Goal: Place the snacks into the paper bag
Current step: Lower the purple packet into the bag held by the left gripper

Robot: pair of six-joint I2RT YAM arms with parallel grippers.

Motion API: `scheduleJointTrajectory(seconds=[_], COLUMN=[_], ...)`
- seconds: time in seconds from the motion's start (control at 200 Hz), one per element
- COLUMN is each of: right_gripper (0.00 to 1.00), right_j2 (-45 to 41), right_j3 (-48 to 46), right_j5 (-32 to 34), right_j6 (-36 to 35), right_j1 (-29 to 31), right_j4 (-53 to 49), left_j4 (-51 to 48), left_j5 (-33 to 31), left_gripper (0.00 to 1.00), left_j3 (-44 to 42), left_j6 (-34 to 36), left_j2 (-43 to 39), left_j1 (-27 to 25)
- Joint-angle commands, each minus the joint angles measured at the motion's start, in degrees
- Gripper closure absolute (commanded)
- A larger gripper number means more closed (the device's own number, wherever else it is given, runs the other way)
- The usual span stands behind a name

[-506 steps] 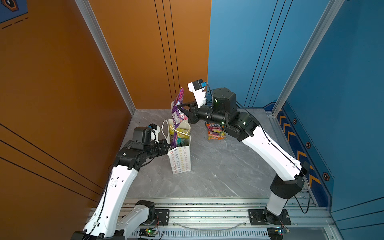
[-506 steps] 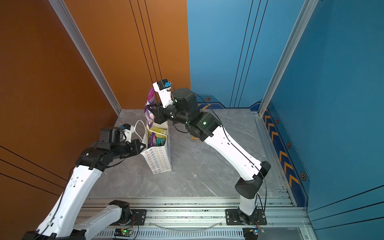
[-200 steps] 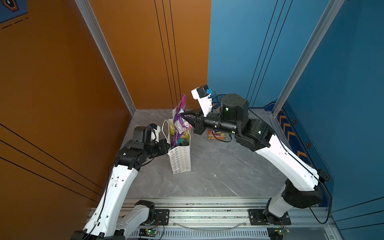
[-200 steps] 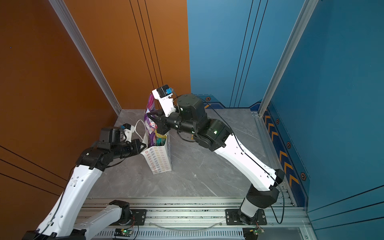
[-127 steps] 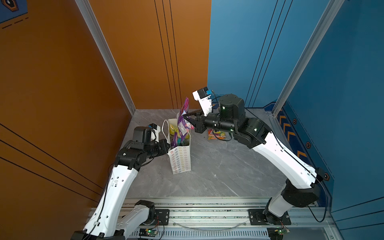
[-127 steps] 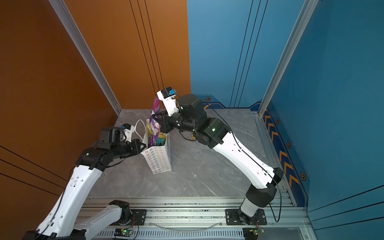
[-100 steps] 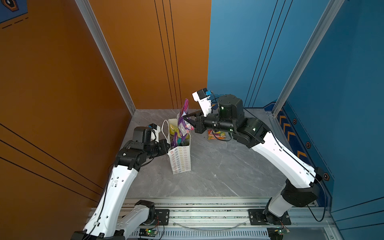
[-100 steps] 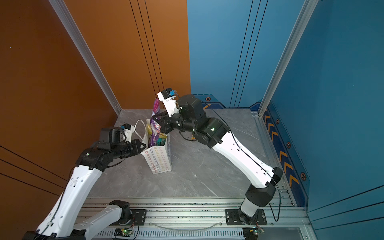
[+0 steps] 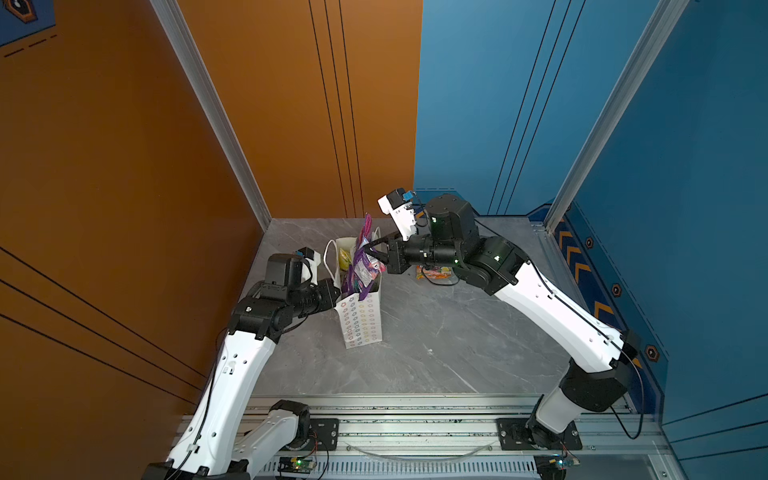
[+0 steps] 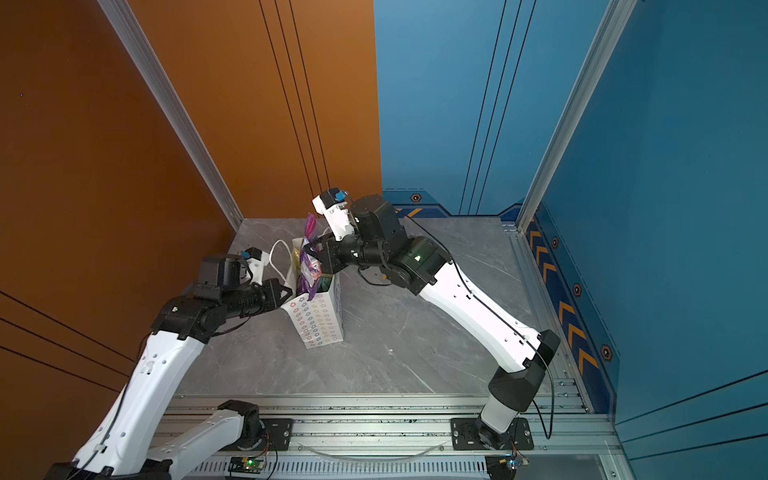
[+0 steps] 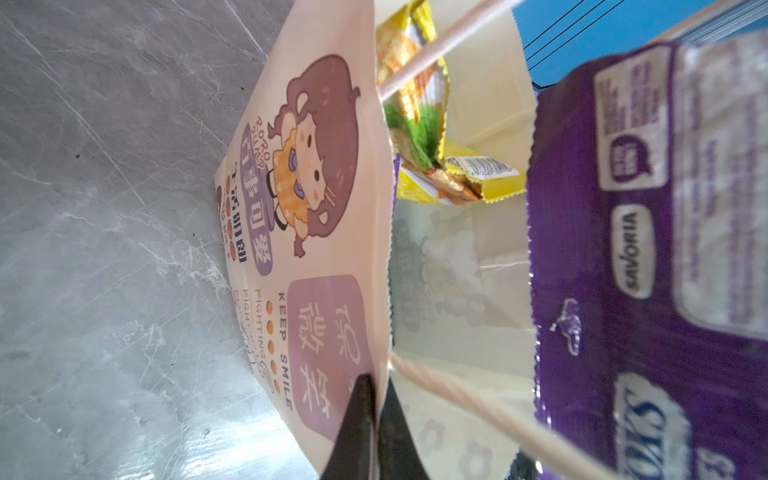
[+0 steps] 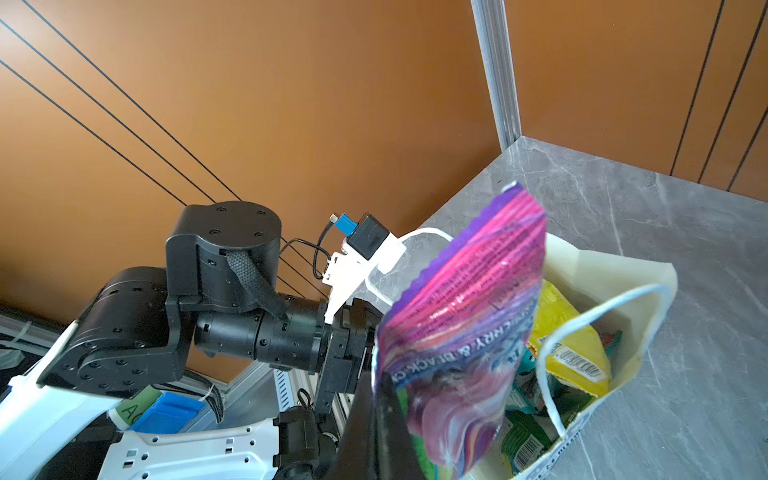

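Bright, even light, soft shadows; the close purple packet (image 11: 648, 257) blurs in both wrist views.

Left arm reaches from the lower left towards frame centre, its gripper (image 9: 337, 300) pinched closed; right arm arches in from the lower right, its gripper (image 9: 371, 251) likewise clamped tight

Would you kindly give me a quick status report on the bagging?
Left gripper shut on paper bag rim, holding it open. Right gripper shut on purple packet, held over the mouth. One orange packet on the table behind. Nothing blocking.
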Motion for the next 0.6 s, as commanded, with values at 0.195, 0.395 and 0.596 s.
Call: scheduleJointTrajectory(seconds=[0.195,0.395,0.596], right_gripper=[1.00,1.00,1.00], right_j2=[0.10,-1.09,-1.95], right_j3=[0.28,-0.50,-2.13], right_j5=[-2.69,-3.25,-2.70], right_j6=[1.20,1.45,1.45], right_j1=[-0.40,-0.20,0.04], right_j4=[-0.42,-0.42,-0.26], left_j4=[1.41,1.42,1.48], left_j5=[1.64,1.70,1.71], left_gripper=[0.92,0.92,0.92], left_j3=[-0.87,-0.74,-0.97], left_j6=[-0.07,-0.09,-0.10], left_j2=[-1.29,-1.07,-1.01], left_j1=[0.62,0.59,0.61])
